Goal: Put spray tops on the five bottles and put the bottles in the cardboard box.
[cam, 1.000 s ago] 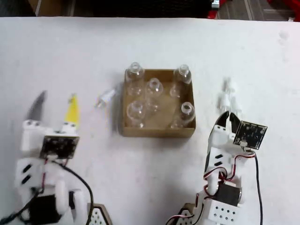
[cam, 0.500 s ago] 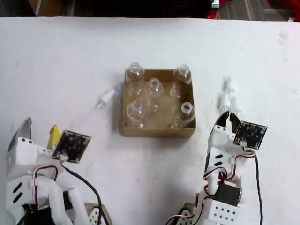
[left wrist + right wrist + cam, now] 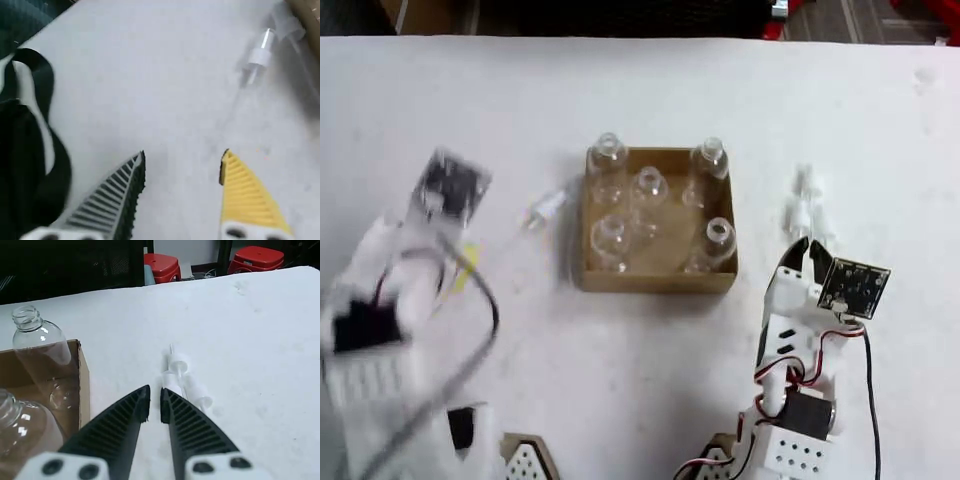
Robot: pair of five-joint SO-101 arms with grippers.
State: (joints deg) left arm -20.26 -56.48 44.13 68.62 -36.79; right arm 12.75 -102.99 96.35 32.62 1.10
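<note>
The cardboard box point(image 3: 658, 276) holds several clear bottles standing upright with open necks, such as one bottle point(image 3: 648, 186) in the middle. Two white spray tops lie on the table left of the box. The same spray tops lie ahead of my left gripper point(image 3: 183, 155), which is open and holds nothing. The left arm point(image 3: 390, 290) is a blur at the table's left. More spray tops point(image 3: 807, 205) lie right of the box. My right gripper point(image 3: 155, 392) is slightly open and empty, just short of those spray tops point(image 3: 181, 374), beside the box point(image 3: 80, 371).
The white table point(image 3: 470, 110) has free room behind and in front of the box. A black strap point(image 3: 35, 125) hangs beside my left gripper. Red stools point(image 3: 162, 265) stand beyond the table's far edge.
The left arm drew back toward the near left corner, then swung up and forward toward the spray tops left of the box. The right arm has kept still.
</note>
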